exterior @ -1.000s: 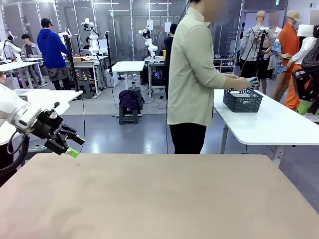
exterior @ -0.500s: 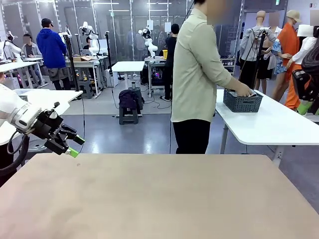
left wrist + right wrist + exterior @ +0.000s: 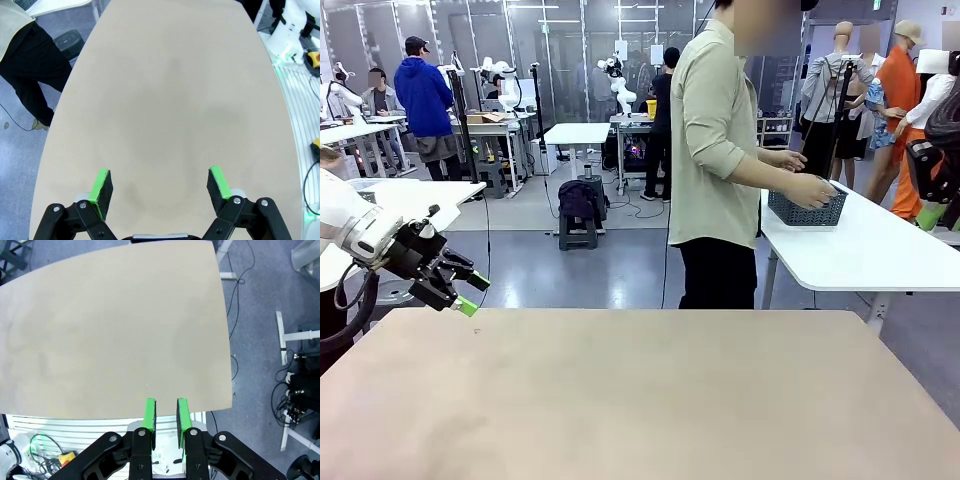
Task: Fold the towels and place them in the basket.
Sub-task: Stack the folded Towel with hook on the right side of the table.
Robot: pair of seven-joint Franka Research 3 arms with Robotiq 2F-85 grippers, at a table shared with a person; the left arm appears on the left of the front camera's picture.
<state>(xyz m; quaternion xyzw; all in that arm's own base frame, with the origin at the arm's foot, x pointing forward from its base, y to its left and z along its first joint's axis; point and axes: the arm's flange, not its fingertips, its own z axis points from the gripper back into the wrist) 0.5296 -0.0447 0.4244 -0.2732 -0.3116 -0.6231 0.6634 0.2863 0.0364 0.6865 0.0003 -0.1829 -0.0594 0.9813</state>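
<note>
The basket (image 3: pixel 808 208), dark grey with mesh sides, stands on a white table (image 3: pixel 860 250) at the back right, beyond my own table. A person in a pale green shirt (image 3: pixel 715 150) stands beside it with both hands at its near rim. The towels are hidden from me. My left gripper (image 3: pixel 473 295) hangs open over the far left corner of the tan table (image 3: pixel 640 400); the left wrist view has its green pads (image 3: pixel 103 185) wide apart over bare tabletop, gripper (image 3: pixel 161 181) holding nothing. My right gripper (image 3: pixel 166 406) has its pads nearly together, nothing between them, above the table's edge.
Grey floor lies between my tan table and the white one. A cable and table legs (image 3: pixel 282 340) show on the floor past the table's edge in the right wrist view. Other people and work tables stand far behind.
The person has drawn a hand out of the basket and now holds both hands at its rim, having shifted slightly right. Neither arm has moved.
</note>
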